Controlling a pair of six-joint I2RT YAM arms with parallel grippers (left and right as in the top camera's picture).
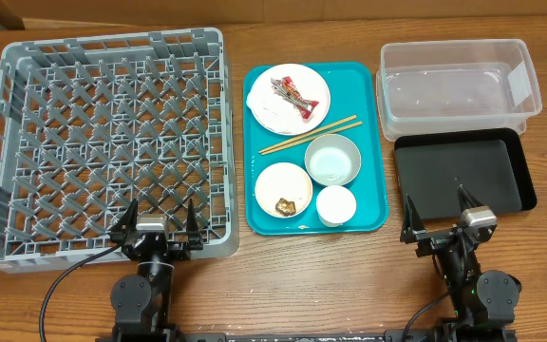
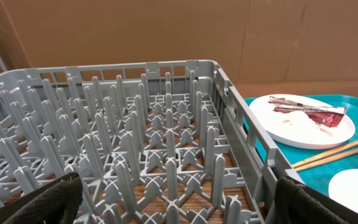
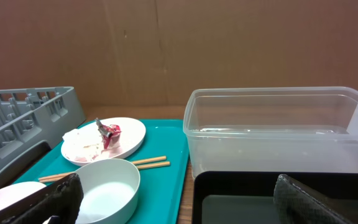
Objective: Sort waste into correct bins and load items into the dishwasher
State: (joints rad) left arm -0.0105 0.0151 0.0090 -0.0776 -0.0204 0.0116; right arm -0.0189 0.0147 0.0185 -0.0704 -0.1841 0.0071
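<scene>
The grey dish rack (image 1: 27, 142) fills the left of the table. On the teal tray (image 1: 373, 180), a large white plate (image 1: 272, 116) holds a napkin and a red-and-silver wrapper (image 1: 294, 95). Two chopsticks (image 1: 309, 135) lie below it. A small plate (image 1: 272, 180) carries a brown scrap (image 1: 286, 204). A bowl (image 1: 333, 159) and a cup (image 1: 335, 205) stand beside it. The clear tub (image 1: 459, 81) and black tray (image 1: 463, 171) are at the right. My left gripper (image 1: 157, 225) is open over the rack's near edge. My right gripper (image 1: 438, 218) is open over the black tray's near edge.
Brown cardboard walls stand behind the table. The wooden table edge runs along the front by the arm bases. The rack's pegs (image 2: 166, 124) stand upright right in front of my left gripper. The clear tub's wall (image 3: 278, 143) rises behind the black tray (image 3: 241, 186).
</scene>
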